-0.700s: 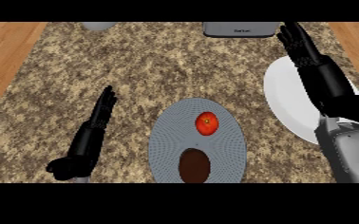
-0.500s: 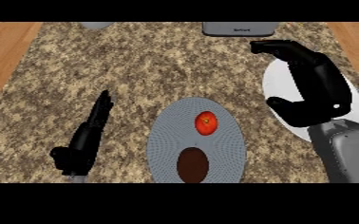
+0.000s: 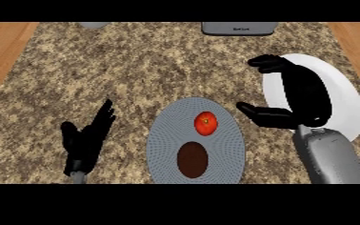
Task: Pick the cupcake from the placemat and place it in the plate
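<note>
The speckled stone surface runs almost the full width of the head view, with a strip of wood showing past its left and right edges. Near the lower middle lies the round grey placemat, and on it sit two things: a red, tomato-like item toward its upper right and the dark brown cupcake just below that, close to the mat's middle, touched by neither hand. The white plate lies at the right side of the surface, well apart from the cupcake, with a narrow band of bare stone between the mat's right rim and the plate's left rim. The right hand hangs over the plate's left half, its fingers and thumb spread wide apart and curved like an open claw around nothing; the thumb reaches out toward the mat's right edge, beside the red item. The left hand shows at the lower left, beside the mat's left rim, fingers straight and pointing up, holding nothing. At the far edge a grey box-like object and a small grey rounded thing are cut off by the view, leaving the wide middle stretch of stone open.
</note>
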Robot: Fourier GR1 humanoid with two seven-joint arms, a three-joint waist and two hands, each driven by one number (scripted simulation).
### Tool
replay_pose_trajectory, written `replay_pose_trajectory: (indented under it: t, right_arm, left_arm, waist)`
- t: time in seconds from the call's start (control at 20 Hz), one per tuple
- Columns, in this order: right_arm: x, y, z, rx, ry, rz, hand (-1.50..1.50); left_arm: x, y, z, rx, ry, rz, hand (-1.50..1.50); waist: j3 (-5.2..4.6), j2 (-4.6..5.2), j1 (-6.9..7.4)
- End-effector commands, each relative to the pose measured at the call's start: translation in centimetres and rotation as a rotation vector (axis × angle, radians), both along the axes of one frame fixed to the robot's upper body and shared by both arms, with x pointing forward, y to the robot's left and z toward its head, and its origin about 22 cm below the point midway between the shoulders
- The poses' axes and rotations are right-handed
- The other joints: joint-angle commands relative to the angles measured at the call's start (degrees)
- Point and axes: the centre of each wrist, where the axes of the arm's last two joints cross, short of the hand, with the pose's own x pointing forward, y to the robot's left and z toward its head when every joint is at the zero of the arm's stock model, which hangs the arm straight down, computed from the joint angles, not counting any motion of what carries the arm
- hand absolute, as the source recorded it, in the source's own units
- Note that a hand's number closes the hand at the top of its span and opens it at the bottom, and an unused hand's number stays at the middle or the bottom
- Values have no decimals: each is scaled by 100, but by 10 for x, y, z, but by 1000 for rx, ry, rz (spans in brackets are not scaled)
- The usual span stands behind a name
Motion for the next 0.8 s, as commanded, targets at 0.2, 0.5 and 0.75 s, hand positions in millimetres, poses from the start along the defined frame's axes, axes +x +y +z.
replay_pose_trajectory:
  t: [0.2,0.5,0.75]
  right_arm:
    - [-18,-5,-58,-50,-88,83,-150]
    - [-31,-49,-6,-533,-40,114,-150]
    - [-52,-12,13,-725,-55,89,-150]
  left_arm:
    - [8,9,-13,-18,34,5,0]
    - [9,1,-2,-20,43,17,0]
    - [1,8,-8,-31,55,17,0]
  waist:
    - [-8,-29,-29]
    - [-18,-64,-108]
    - [-17,-57,-59]
